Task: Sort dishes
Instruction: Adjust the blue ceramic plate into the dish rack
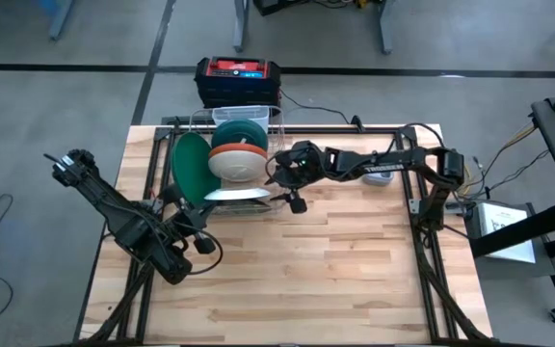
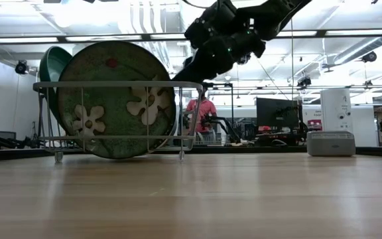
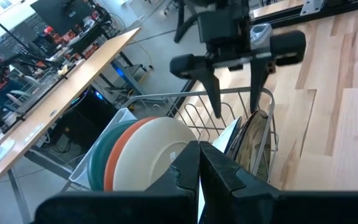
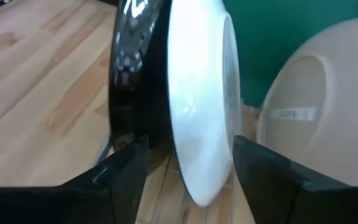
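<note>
Several dishes stand on edge in a wire rack [image 1: 222, 198] near the table's [image 1: 355, 270] far edge: a white plate [image 4: 204, 106], a cream bowl [image 1: 236, 166], an orange dish [image 1: 238, 148] and a green plate [image 1: 191, 169]. The right gripper [image 1: 284, 183] hovers open, fingers either side of the white plate's rim. The left gripper [image 1: 193, 225], closed and empty, waits near the rack.
</note>
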{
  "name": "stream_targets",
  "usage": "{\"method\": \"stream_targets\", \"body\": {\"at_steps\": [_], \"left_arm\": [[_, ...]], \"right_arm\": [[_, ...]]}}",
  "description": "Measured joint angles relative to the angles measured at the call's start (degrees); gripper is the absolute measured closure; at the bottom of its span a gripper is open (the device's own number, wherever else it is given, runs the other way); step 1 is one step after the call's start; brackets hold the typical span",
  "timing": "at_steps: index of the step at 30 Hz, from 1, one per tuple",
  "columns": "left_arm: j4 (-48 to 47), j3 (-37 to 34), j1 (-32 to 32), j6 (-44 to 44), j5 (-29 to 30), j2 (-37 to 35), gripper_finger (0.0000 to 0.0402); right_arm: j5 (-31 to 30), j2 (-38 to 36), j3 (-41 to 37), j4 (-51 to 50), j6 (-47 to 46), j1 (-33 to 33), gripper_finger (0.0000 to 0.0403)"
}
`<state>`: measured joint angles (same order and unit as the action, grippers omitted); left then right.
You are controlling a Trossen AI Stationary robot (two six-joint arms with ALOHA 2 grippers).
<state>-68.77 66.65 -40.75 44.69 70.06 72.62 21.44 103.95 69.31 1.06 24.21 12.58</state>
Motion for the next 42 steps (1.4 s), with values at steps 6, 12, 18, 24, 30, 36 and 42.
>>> {"method": "stream_targets", "body": {"at_steps": [6,12,18,24,30,36,42], "left_arm": [[0.8,0.0,0.0,0.0,0.0,0.0,0.0401],[1.1,0.0,0.0,0.0,0.0,0.0,0.0401],[1.2,0.0,0.0,0.0,0.0,0.0,0.0401],[1.1,0.0,0.0,-0.1,-0.1,0.0,0.0401],[1.1,0.0,0.0,-0.2,-0.1,0.0,0.0401],[1.1,0.0,0.0,-0.7,-0.2,0.0,0.0401],[1.0,0.0,0.0,-0.7,-0.3,0.0,0.0401]], "right_arm": [[0.1,3.7,2.7,0.6,-0.6,0.1,0.0184],[0.2,6.8,5.7,0.9,-1.2,0.0,0.0205],[-0.5,8.3,7.2,0.3,-1.0,0.1,0.0249],[-2.7,8.3,7.2,0.8,-1.2,0.3,0.0317],[-7.3,8.3,7.2,1.2,-0.7,0.3,0.0355],[-8.1,7.9,7.2,0.9,-1.9,0.3,0.0359],[-8.7,6.8,7.2,0.0,-3.7,0.3,0.0360]]}}
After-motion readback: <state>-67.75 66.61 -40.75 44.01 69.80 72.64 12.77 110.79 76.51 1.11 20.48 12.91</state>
